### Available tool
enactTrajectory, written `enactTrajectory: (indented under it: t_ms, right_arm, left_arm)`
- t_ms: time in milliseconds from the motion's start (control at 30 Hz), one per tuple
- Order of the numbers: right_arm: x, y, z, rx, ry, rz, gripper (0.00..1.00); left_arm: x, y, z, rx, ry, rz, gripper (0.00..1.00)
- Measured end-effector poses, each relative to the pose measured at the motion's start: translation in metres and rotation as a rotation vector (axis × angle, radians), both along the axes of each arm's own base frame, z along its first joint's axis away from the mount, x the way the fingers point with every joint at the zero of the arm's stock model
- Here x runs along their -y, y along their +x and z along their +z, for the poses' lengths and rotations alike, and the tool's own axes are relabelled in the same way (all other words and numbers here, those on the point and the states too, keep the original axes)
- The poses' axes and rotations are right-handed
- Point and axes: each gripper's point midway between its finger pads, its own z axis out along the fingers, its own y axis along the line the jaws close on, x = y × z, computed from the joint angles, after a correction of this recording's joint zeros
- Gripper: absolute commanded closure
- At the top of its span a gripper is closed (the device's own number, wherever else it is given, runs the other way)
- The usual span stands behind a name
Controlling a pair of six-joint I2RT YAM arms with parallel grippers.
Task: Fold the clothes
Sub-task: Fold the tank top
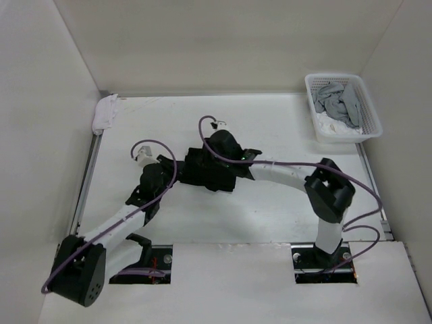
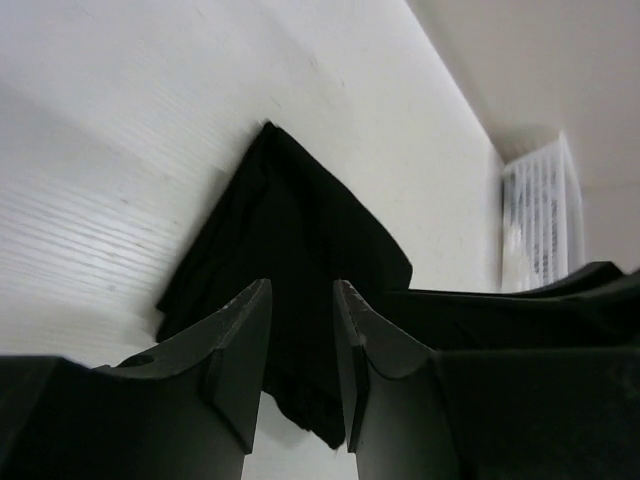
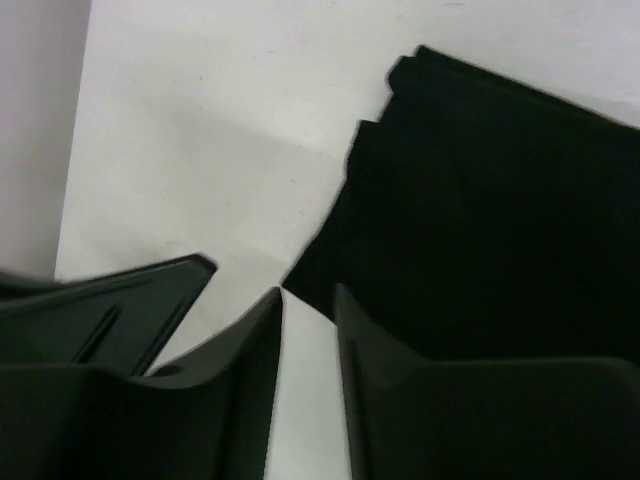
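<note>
The clothes [image 1: 210, 175], a black garment, lie bunched in a flat heap on the white table between my two grippers. In the left wrist view the black fabric [image 2: 300, 230] spreads under and beyond my left gripper [image 2: 302, 290], whose jaws stand apart with cloth showing through the gap. In the right wrist view a folded edge of the clothes [image 3: 500, 200] lies to the right of my right gripper [image 3: 308, 292]. That gripper is closing, with bare table between its fingers and the fabric's corner just at its fingertips. From above, the left gripper [image 1: 172, 169] and the right gripper [image 1: 201, 160] meet over the garment.
A white basket [image 1: 370, 111] with grey and white garments [image 1: 337, 101] stands at the back right; it also shows in the left wrist view, basket [image 2: 540, 215]. A small white cloth [image 1: 106, 111] lies in the back left corner. White walls enclose the table.
</note>
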Motion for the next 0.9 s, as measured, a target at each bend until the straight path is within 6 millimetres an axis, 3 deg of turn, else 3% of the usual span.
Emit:
enactTrajectory:
  t_ms: [100,200,267,367,567,700,900]
  right_arm:
    - [0.037,-0.002,0.015,0.027,0.034,-0.034,0.91]
    - [0.072,0.011,0.018,0.049,0.063,-0.086,0.92]
    - [0.092,0.021,0.005,0.043,0.063,-0.116,0.91]
    - [0.111,0.024,-0.029,-0.013,0.039,-0.131,0.91]
    - [0.125,0.038,-0.076,-0.117,0.042,-0.153,0.91]
    - [0.138,0.049,-0.081,-0.149,0.065,-0.209,0.91]
    - [0.153,0.062,-0.078,-0.157,0.094,-0.27,0.9]
  left_arm:
    - [0.035,0.005,-0.007,-0.034,0.046,-0.094,0.71]
    - [0.069,0.014,-0.016,-0.059,0.078,-0.169,0.72]
    - [0.078,0.018,-0.027,-0.078,0.092,-0.188,0.72]
    - [0.078,0.02,-0.046,-0.12,0.114,-0.183,0.72]
    - [0.059,0.022,-0.069,-0.163,0.119,-0.128,0.72]
    - [0.046,0.015,-0.088,-0.207,0.108,-0.089,0.71]
    - [0.041,0.01,-0.081,-0.179,0.075,-0.068,0.67]
